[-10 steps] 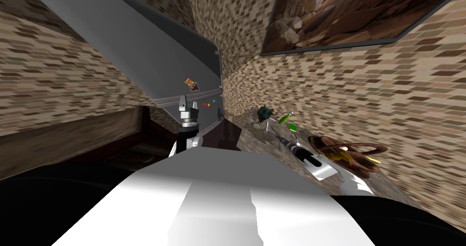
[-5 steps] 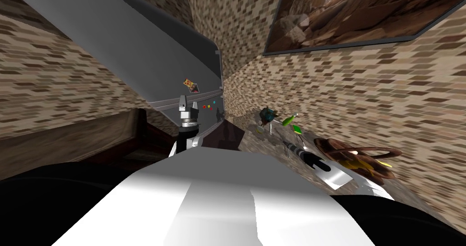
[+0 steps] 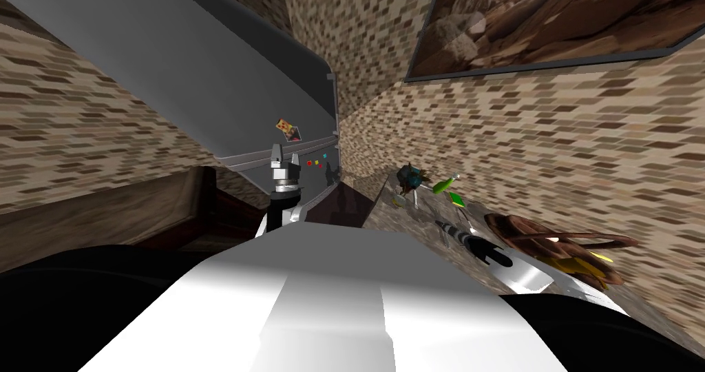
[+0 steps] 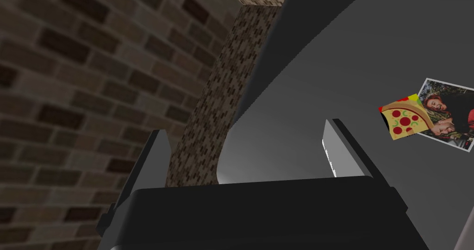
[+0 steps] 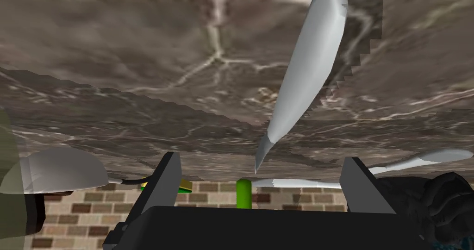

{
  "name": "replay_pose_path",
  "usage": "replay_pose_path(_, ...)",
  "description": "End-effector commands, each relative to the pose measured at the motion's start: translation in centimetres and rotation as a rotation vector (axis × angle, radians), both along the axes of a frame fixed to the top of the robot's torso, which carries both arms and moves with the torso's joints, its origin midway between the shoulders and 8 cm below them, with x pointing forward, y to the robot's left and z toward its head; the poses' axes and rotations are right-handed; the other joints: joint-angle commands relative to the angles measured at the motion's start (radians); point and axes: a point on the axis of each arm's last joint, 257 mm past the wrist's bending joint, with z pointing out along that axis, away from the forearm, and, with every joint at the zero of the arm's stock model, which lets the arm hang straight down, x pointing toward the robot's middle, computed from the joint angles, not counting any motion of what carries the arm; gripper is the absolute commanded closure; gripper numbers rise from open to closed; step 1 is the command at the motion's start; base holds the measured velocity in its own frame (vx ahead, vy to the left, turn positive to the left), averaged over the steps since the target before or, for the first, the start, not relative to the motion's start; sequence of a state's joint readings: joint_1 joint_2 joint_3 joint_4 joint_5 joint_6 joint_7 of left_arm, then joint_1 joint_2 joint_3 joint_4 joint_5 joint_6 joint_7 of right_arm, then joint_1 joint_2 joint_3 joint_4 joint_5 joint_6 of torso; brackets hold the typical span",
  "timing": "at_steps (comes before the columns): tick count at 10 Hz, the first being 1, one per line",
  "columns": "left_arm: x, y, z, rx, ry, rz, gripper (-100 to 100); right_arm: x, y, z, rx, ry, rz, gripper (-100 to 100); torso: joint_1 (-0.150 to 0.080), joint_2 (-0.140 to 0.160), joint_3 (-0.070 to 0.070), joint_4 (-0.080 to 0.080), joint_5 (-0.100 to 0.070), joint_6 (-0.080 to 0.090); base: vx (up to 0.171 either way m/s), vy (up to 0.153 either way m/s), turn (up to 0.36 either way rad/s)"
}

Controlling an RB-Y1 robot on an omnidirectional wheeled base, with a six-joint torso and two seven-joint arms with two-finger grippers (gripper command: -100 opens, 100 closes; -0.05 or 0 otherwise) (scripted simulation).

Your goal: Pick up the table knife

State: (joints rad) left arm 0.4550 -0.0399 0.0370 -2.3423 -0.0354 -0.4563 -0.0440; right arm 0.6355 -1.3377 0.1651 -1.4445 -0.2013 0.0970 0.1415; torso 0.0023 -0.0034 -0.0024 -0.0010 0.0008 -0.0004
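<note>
Farthest left in the head view stands a dark wooden unit (image 3: 158,202) against the brick wall. Next to it the left tool (image 3: 283,157) is raised in front of a big grey fridge (image 3: 206,78). The left wrist view shows this tool (image 4: 245,129) with its two fingers spread wide and nothing between them. The fridge door (image 4: 370,53) lies beyond it, carrying a pizza magnet (image 4: 402,121) that overlaps the corner of a photo (image 4: 451,117).

Right of the fridge a brown marbled surface (image 3: 392,220) runs along the wall. On it sit a dark teal object (image 3: 411,177) and a green bottle (image 3: 440,184), and the right arm with its black tool reaches over it. Beyond the arm is a brown basket (image 3: 551,240) holding something yellow. A framed picture (image 3: 551,16) hangs on the wall above.

The right wrist view looks low along the same surface (image 5: 139,53) toward the brick wall. The right tool (image 5: 262,159) is wide open and grips nothing. The table knife (image 5: 305,71) lies flat on the surface ahead of it, a long pale grey blade. Its pointed tip aims back at the tool and falls in the gap between the fingers, touching neither. A rounded grey shape (image 5: 55,173) sits off to one side of the fingers and a green cylinder (image 5: 244,194) stands near the wall
</note>
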Motion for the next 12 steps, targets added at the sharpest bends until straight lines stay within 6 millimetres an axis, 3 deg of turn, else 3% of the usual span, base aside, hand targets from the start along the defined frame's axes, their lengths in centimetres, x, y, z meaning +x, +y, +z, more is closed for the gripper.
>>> replay_pose_path(1,0.0,0.0,0.0,0.0,0.0,0.0,0,0.0,0.0,0.0,0.0,0.0,0.0,0,0.0,0.0,0.0,0.0,0.0,0.0,0.007,0.008,0.001)
replay_pose_path(2,0.0,0.0,0.0,0.0,0.0,0.0,0,-0.5,-0.2,-0.8,0.0,-0.002,-0.012,-100,-0.002,0.002,0.001,0.001,-0.001,0.0,0.019,-0.012,0.073)
replay_pose_path(5,0.0,0.0,0.0,0.0,0.0,0.0,0,-0.6,-0.4,-1.3,0.0,-0.004,-0.019,-100,-0.005,0.004,0.002,0.001,-0.002,0.0,-0.001,-0.016,0.045)
replay_pose_path(6,0.0,0.0,0.0,0.0,0.0,0.0,0,-0.6,-0.4,-1.3,0.0,-0.003,-0.019,100,-0.004,0.004,0.003,0.001,-0.001,0.0,0.0,0.0,0.0)
replay_pose_path(10,0.0,0.0,0.0,0.0,0.0,0.0,0,-0.7,-0.6,-1.3,-0.007,0.001,-0.019,100,-0.005,0.004,0.003,0.002,-0.003,0.0,0.0,0.0,0.0)
replay_pose_path(11,0.0,0.0,0.0,0.0,0.0,0.0,0,-0.7,-0.5,-1.3,-0.006,0.001,-0.019,0,-0.005,0.005,0.003,0.002,-0.003,0.0,0.0,0.0,0.0)
replay_pose_path(12,0.0,0.0,0.0,0.0,0.0,0.0,0,-0.4,-0.2,-0.6,0.0,-0.002,-0.009,100,-0.005,0.005,0.003,0.002,-0.003,0.0,0.011,0.01,-0.058)
